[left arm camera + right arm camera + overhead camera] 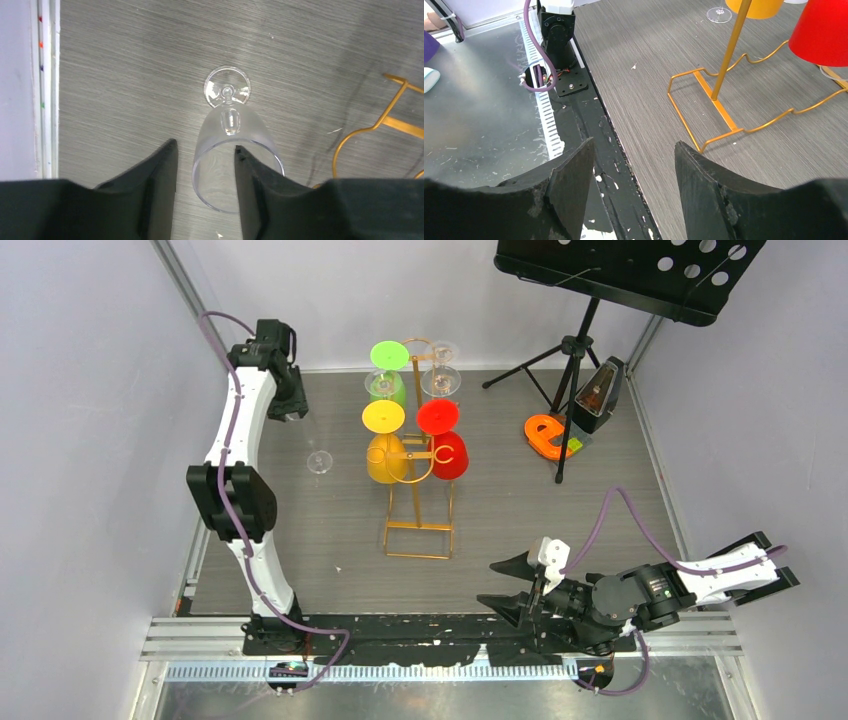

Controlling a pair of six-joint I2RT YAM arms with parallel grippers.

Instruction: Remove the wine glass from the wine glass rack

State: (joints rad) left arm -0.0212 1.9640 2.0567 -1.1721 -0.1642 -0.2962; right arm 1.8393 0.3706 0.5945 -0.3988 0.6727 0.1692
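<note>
Clear wine glass [229, 131] upright on table [125, 75], below spread left hand [205, 146]

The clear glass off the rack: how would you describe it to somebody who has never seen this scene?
Find the gold rack in the middle of the table. Just left of it, one small glass stands alone on the table. Every other glass hangs on the rack, and some are coloured.
</note>
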